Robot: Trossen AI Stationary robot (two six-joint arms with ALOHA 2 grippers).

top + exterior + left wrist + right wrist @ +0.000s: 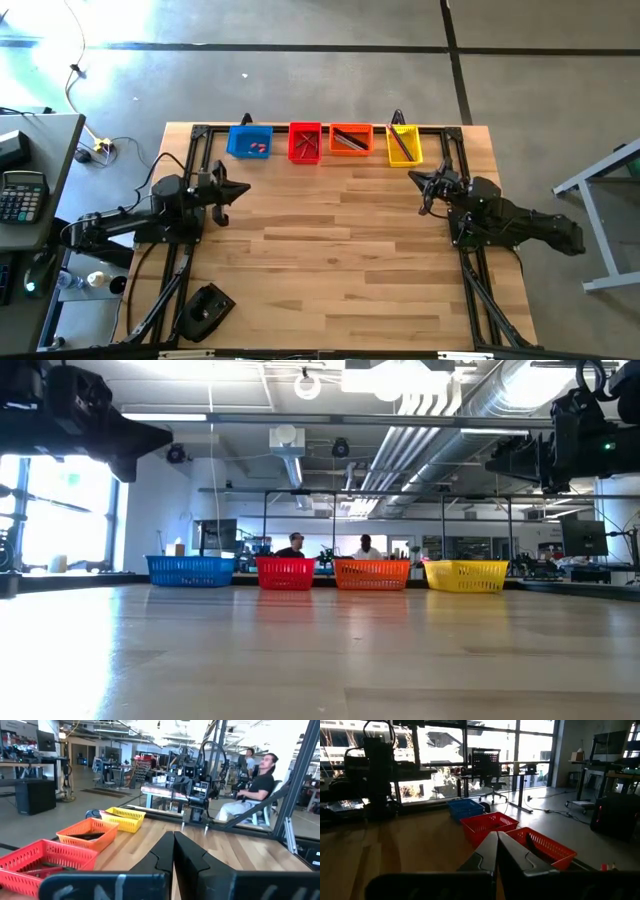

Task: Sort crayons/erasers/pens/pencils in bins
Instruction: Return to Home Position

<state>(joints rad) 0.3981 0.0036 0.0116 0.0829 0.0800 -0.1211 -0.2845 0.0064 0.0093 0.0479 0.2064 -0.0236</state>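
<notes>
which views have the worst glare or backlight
High view: bright light washes out the floor at top left; the table is evenly lit. Low view: a bright window casts a pale sheen on the table's left side. Right wrist view: windows backlight the left arm into a dark shape.

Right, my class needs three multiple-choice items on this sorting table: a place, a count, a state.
1. Which colour ends the row of bins on the right arm's side? A blue B yellow C red
2. How many bins are there? A three B four C six
3. The left arm's jaws are: A shut, empty B gripping a pencil C wide open
Answers: 1 B, the yellow bin stands there. 2 B, blue, red, orange, yellow. 3 A, they touch, nothing between.
</notes>
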